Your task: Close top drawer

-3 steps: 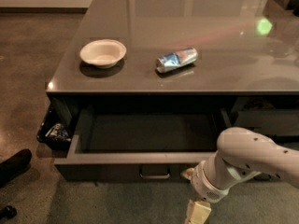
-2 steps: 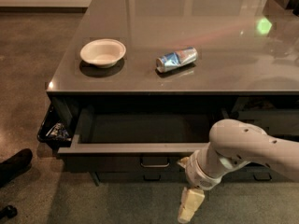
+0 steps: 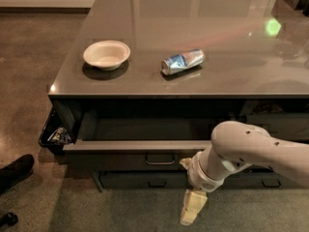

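Note:
The top drawer [image 3: 145, 146] is a wide, shallow dark grey drawer under the counter's front edge. It stands partly open, with a strip of its grey inside showing. Its small bracket handle [image 3: 160, 160] sits at the middle of the flat front. My gripper [image 3: 191, 208] hangs low in front of the cabinet, below and to the right of the handle, pointing down at the floor. It is against the drawer front. The white arm [image 3: 251, 151] crosses the drawer's right end and hides it.
On the grey counter [image 3: 193, 13] lie a white bowl [image 3: 106, 54] and a crushed blue can [image 3: 182, 61]. A lower drawer front [image 3: 145, 180] with a like handle sits below. A black bin [image 3: 54, 133] hangs at the cabinet's left. A dark shoe [image 3: 14, 170] is on the floor.
The top drawer has slid in and shows less of its inside. My arm and gripper have moved left and toward the cabinet.

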Robot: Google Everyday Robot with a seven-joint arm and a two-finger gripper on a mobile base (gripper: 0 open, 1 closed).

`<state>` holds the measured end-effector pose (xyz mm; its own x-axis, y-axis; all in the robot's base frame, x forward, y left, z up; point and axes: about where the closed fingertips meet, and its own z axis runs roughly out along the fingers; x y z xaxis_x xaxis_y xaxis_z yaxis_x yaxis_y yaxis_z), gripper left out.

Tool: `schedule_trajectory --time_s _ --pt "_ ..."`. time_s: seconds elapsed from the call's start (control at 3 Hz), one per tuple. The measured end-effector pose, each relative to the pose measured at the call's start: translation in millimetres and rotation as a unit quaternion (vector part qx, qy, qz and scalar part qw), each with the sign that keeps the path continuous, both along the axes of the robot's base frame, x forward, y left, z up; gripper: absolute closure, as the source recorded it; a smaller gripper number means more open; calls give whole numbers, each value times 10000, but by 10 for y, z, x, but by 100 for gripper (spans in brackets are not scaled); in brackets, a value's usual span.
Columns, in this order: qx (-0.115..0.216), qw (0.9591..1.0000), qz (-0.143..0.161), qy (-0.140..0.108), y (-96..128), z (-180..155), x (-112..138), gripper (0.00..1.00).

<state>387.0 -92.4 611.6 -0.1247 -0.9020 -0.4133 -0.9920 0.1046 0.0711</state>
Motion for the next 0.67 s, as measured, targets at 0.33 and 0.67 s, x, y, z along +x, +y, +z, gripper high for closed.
schedule_trajectory --time_s 0.33,0.67 --pt "-210 9996 -41 -160 40 48 186 0" --pt "-356 9990 -83 -265 45 58 360 0"
